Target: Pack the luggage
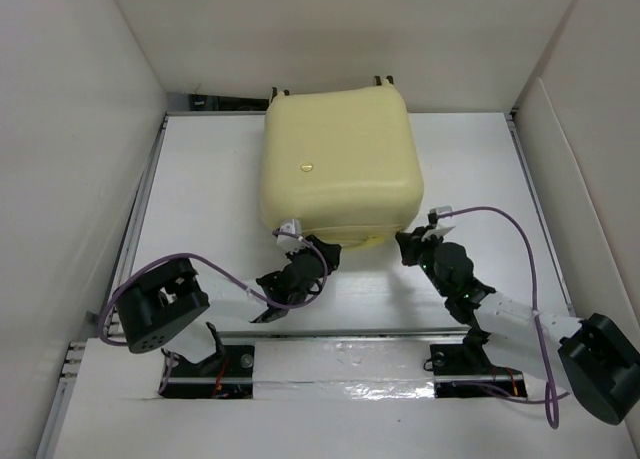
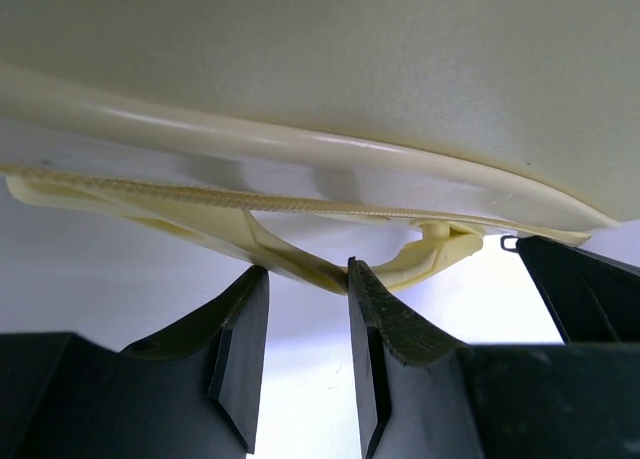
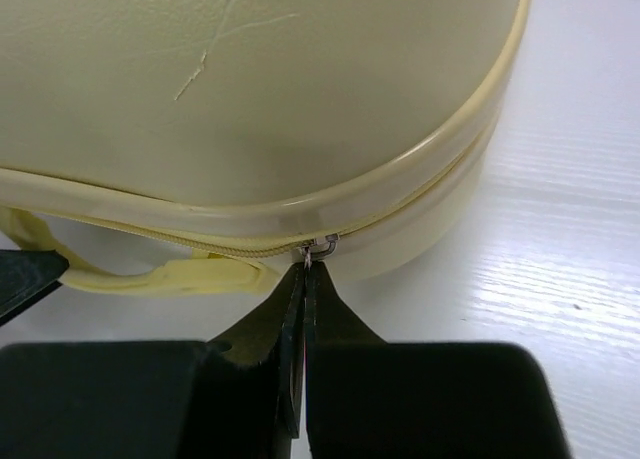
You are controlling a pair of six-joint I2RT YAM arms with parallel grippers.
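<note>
The luggage (image 1: 340,159) lies flat and closed on the white table, wheels at the far side. In the right wrist view my right gripper (image 3: 306,269) is shut on the small metal zipper pull (image 3: 308,262) at the near front seam of the luggage (image 3: 250,99). In the left wrist view my left gripper (image 2: 305,274) is closed on the pale yellow carry handle (image 2: 230,224), holding it between its fingertips. From above, the left gripper (image 1: 322,251) and the right gripper (image 1: 408,243) both sit at the luggage's near edge.
White walls enclose the table on the left, the back and the right. Metal rails (image 1: 140,209) run along the table's sides. A glossy strip (image 1: 340,364) with the arm bases runs along the near edge. Purple cables (image 1: 510,229) loop from both arms.
</note>
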